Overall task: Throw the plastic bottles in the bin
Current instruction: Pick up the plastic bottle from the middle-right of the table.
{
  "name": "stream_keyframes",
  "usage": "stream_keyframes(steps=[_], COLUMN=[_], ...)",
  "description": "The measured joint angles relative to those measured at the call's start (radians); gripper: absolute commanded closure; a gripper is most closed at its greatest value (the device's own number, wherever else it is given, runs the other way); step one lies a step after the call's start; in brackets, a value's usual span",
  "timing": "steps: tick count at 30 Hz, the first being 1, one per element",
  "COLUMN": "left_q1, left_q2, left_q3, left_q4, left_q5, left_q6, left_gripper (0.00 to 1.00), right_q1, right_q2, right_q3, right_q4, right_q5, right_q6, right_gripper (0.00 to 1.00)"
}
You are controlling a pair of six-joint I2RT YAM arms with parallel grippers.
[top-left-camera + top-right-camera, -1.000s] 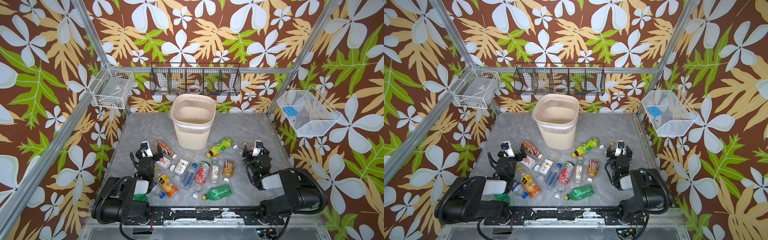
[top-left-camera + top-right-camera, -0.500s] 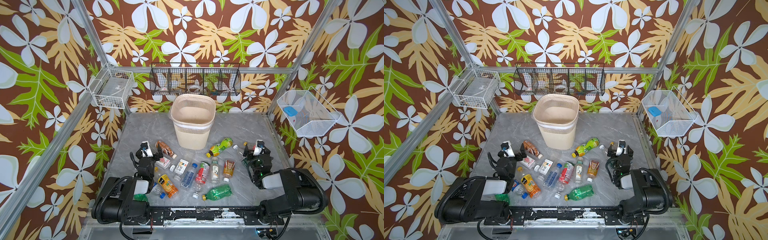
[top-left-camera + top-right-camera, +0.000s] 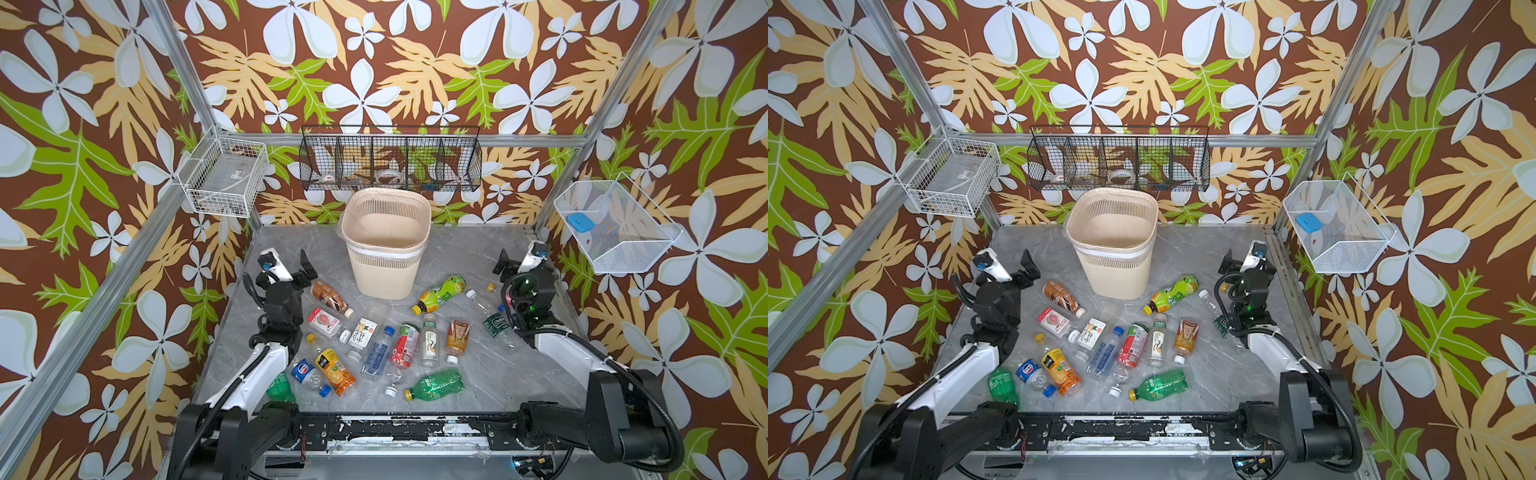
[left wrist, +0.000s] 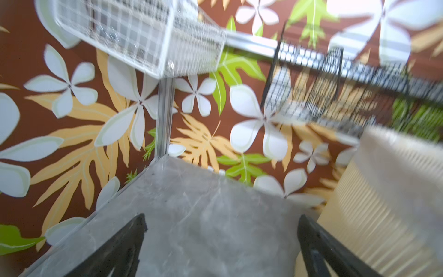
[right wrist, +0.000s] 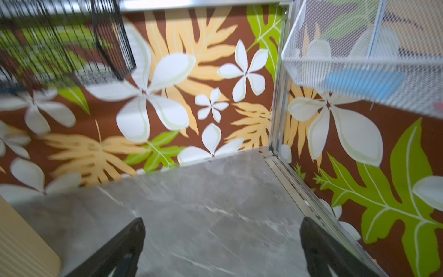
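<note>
Plastic bottles [image 3: 436, 384] look light, slick, crushable, so pinch mid-body; left claw [image 4: 222, 217] and right claw [image 5: 221, 219] gape wide, empty.

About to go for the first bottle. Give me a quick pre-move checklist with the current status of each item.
1. Left gripper open and empty: ok.
2. Right gripper open and empty: ok.
3. Bin upright, mouth unobstructed, nothing seen inside: ok.
4. Brown bottle, nearest the left gripper, lies free on the table: ok.
5. Clear bottle with dark green label graspable: cannot tell, the right arm crowds it.
6. Green bottle reachable: not ok, it lies partly under the left arm.
</note>
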Motion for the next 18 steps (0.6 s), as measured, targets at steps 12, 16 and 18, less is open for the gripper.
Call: stream_keyframes(steps=[12,16,18], left_q1=[0.0,0.0,0.0], left_q2=[-0.237,-0.366,-0.414], left_q3=[-0.048,-0.155,-0.185], left_q4=[-0.534,-0.558,-0.561], left_q5=[0.241,0.24,0.231], left_q6=[-0.209,-0.275,-0.29], left_gripper=[0.0,0.0,0.0], right_q1=[0.042,0.069,0.07], right_q2=[-0.126,-0.146,-0.147], right_q3=[0.005,-0.017,-0.04], right_q4=[-0.589,-0.748,-0.8], right_q5=[-0.309,-0.275,-0.253], right_q6=[0.143,0.149,0.157], right_gripper=[0.0,0.02,0.03])
